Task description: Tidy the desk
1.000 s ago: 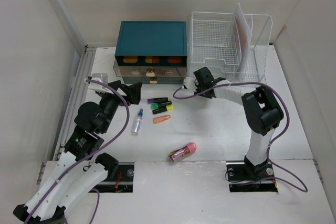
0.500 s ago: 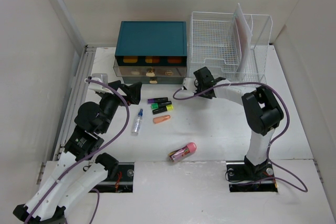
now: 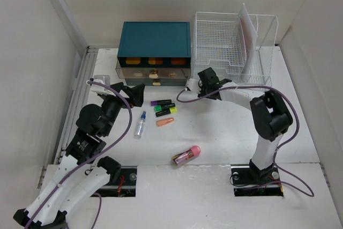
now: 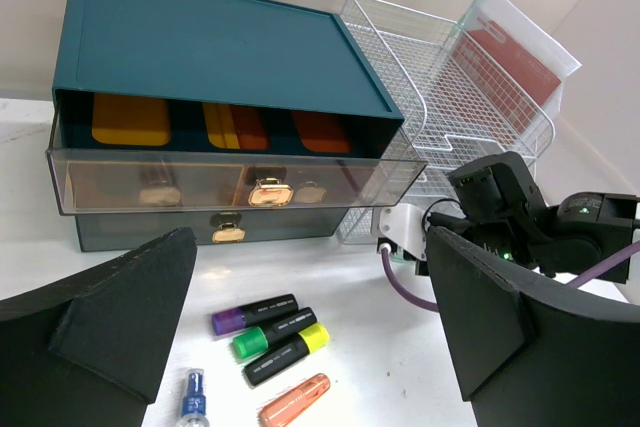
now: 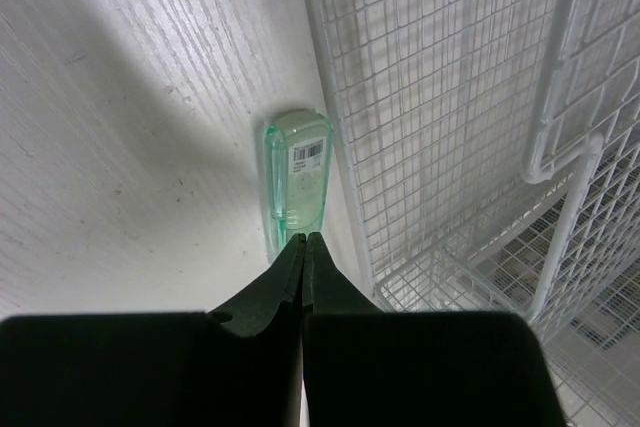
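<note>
The white desk (image 3: 220,132) holds purple (image 3: 161,102), green (image 3: 164,108) and yellow (image 3: 166,112) highlighters, an orange marker (image 3: 165,122), a small spray bottle (image 3: 140,124) and a pink-capped item (image 3: 186,154). My left gripper (image 3: 134,93) is open and empty, hovering left of the highlighters (image 4: 275,333). My right gripper (image 3: 210,80) is low beside the wire rack (image 3: 230,46). In the right wrist view its jaws are shut together (image 5: 303,238), tips at the near end of a translucent green item (image 5: 297,175) lying against the rack's edge (image 5: 340,147). Nothing shows between the jaws.
A teal drawer box (image 3: 154,40) stands at the back, its clear top drawer (image 4: 235,182) pulled open, with orange items inside. The wire rack holds a clear folder (image 3: 247,33). Side walls close in the desk left and right.
My right arm has shifted slightly to the right, the gripper staying low by the rack. The left arm and the loose items have not moved.
</note>
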